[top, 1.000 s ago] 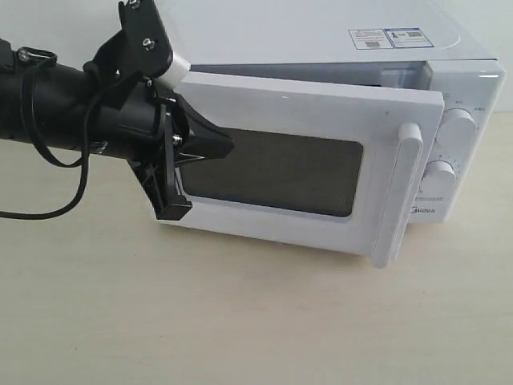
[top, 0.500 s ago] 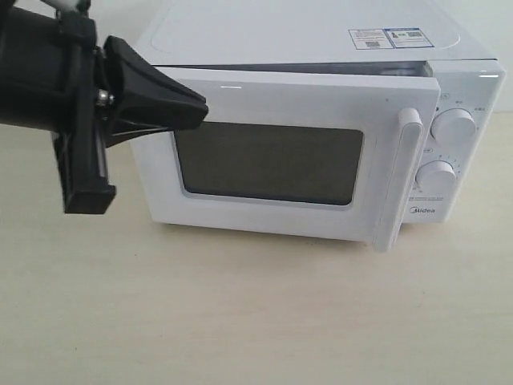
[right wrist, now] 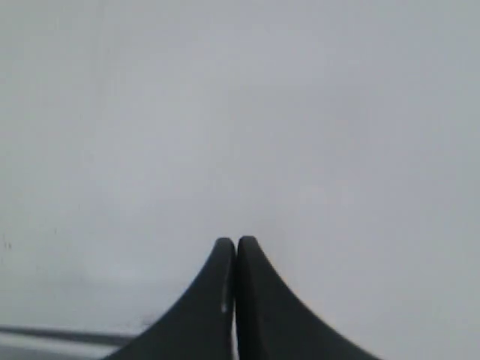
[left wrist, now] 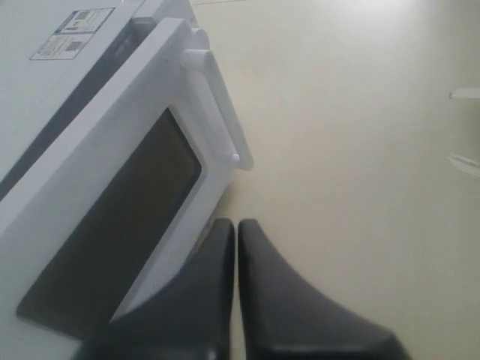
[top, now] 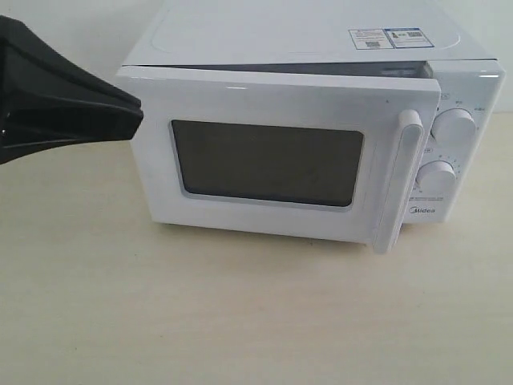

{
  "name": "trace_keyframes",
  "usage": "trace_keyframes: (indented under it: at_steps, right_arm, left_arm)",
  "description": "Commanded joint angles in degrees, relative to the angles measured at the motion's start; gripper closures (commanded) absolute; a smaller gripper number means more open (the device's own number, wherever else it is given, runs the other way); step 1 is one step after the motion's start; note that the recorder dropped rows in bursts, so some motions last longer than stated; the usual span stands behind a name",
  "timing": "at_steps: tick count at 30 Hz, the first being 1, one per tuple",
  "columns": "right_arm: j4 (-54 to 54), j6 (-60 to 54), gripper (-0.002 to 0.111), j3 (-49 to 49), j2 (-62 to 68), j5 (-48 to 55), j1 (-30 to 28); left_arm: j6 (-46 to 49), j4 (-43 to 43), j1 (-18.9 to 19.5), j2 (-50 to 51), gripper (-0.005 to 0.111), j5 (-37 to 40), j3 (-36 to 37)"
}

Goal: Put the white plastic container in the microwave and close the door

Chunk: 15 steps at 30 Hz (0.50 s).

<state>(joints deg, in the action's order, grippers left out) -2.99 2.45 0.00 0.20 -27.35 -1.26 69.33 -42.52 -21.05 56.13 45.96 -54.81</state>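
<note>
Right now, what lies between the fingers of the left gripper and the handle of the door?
Between the fingers and the handle lies only the dark window of the door, in its white frame; the exterior view shows this.

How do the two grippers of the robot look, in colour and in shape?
Both the left gripper and the right gripper are matte black. Each has two smooth fingers, broad at the base and curving in to a narrow rounded tip. No cable shows in these views.
</note>
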Motion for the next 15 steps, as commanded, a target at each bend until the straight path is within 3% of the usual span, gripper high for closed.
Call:
trace_keyframes:
  at_steps: [1,5,8,12,15]
  right_arm:
    - [0.5,1.8,0.108,0.0,-0.2,-13.5,-0.4]
    - [0.8,5.4,0.108,-1.0,-0.2,-24.1,-0.4]
    - [0.8,6.1,0.108,-6.7,-0.2,-22.7,-0.4]
    - [-0.5,6.7,0.108,-18.2,0.8,-11.5,-0.4]
    - [-8.4,12.3,0.108,-29.7,4.4,8.4,-0.4]
  left_arm:
    - [-6.7,4.3,-0.3,-1.6,0.103,1.1,0.5]
    - [-10.1,6.4,-0.2,-4.2,0.103,-0.1,1.8]
    - [-11.6,6.4,-0.2,-6.6,0.103,-2.9,2.8]
    - [-11.6,6.4,-0.2,-9.1,0.103,-5.5,2.8]
    - [-11.6,6.4,-0.2,-10.1,0.103,-6.6,2.8]
